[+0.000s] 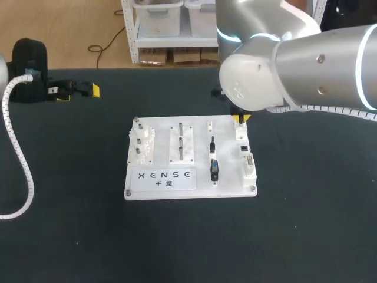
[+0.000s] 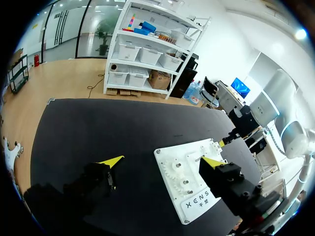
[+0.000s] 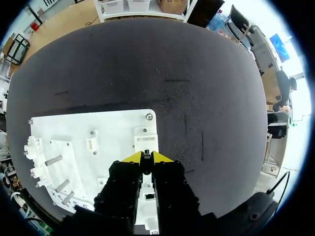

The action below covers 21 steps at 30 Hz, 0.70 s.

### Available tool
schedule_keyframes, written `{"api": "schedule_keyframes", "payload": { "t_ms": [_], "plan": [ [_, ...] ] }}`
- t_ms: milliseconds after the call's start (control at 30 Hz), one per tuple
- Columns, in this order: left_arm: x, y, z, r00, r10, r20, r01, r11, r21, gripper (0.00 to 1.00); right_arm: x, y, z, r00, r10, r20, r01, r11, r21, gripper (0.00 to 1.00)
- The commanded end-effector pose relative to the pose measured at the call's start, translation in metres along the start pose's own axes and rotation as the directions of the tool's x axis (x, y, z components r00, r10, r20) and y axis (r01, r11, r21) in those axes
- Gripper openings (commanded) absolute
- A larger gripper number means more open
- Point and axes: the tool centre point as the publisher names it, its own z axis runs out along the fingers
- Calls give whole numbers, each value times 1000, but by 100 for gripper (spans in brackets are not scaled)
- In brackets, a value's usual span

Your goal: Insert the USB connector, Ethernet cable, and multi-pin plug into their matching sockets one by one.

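Yellow tips of the right gripper [image 3: 146,158] are pressing almost together, and they are pinching a small dark plug [image 3: 146,155] in the narrow slit between them (which of the three plugs it is, I cannot tell). The gripper is hanging over the far right corner of the white board [image 1: 227,180], and the plug is sitting just above a white socket block [image 3: 146,141] there. So I am judging that the inserting of one plug is in hand and that other plugs are not yet done. A black connector [image 1: 214,169] is lying on the board, in its middle right part, just left of the column of sockets [image 1: 247,156].

The next move is probably asking for a straight push down into the opening, with the plug held square to the socket. A small tilt could be making it jam at the edge.

The left gripper [image 2: 162,161] is resting well apart from the board, at the far left of the table [image 1: 306,236], with its fingers spreading wide and holding nothing.
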Motion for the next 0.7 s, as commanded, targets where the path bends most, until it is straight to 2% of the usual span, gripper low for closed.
{"api": "schedule_keyframes", "payload": {
  "t_ms": [33,700],
  "plan": [
    [0,0,0,1000,0,0,0,1000,0,100,1,-3,1,1000,4,5,-4,1000,0,0],
    [0,0,0,1000,0,0,0,1000,0,100,3,0,7,1000,-3,-12,3,1000,4,0]
  ]
}}
